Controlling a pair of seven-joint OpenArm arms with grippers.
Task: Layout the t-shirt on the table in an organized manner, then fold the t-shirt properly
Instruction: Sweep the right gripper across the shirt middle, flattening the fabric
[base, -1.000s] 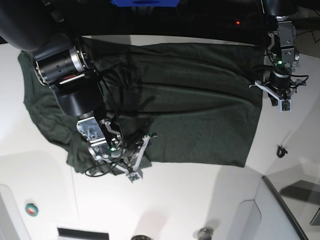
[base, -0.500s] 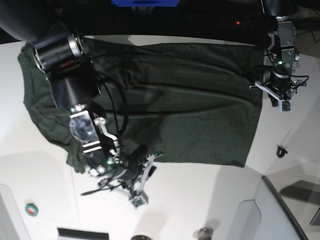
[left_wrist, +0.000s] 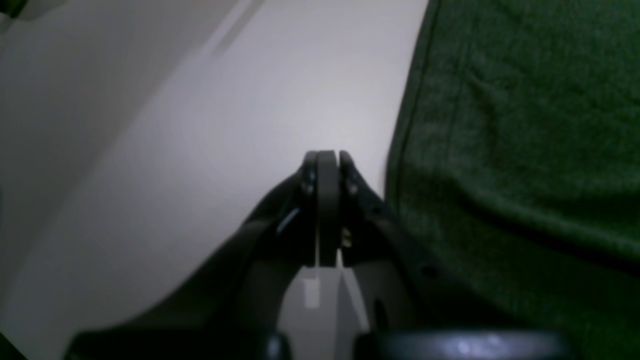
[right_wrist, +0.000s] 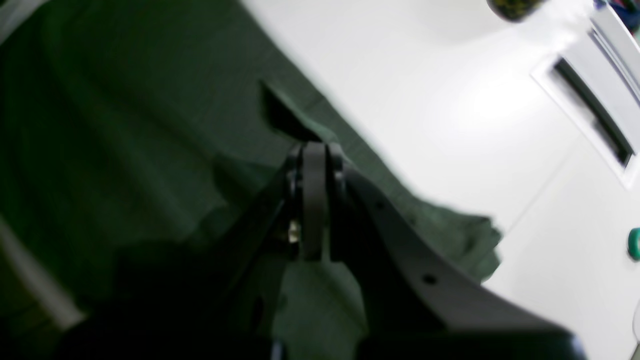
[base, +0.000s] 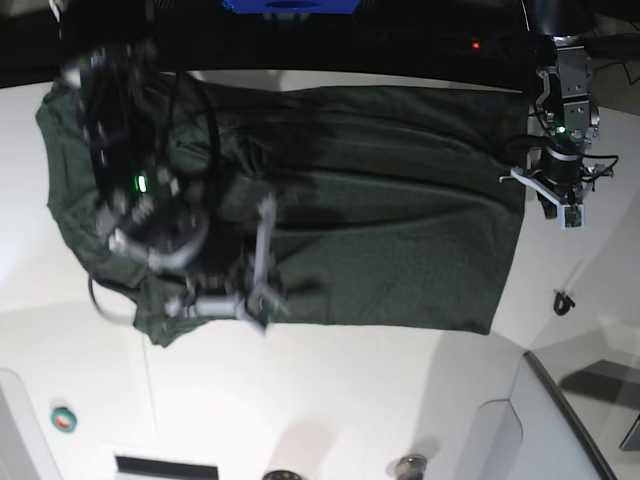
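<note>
- My left end effector (left_wrist: 327, 155) reads as clenched in its wrist view: the two fingers press flat together with nothing between them.
- It sits over bare worktop (left_wrist: 200, 125), just beside the hemmed edge of the t-shirt (left_wrist: 525, 125) and not on the cloth.
- In the base view this left end effector (base: 562, 200) sits near the right edge of the worktop (base: 400, 400), at the right side of the t-shirt (base: 400, 200).
- My right end effector (right_wrist: 312, 147) also looks clenched, fingers pressed together; its tip lies against a dark fold at the garment's edge, and I cannot tell whether any cloth is pinched there.
- In the base view the right end effector (base: 262, 255) is smeared with blur over the left-hand part of the garment, near its front hem.
- The t-shirt lies spread across the back half of the worktop, mostly flat with long wrinkles, its left side bunched and uneven.
- A small green round object (base: 64, 419) sits near the front left corner of the worktop.
- A small dark item (base: 563, 301) lies near the right edge, clear of the cloth.
</note>
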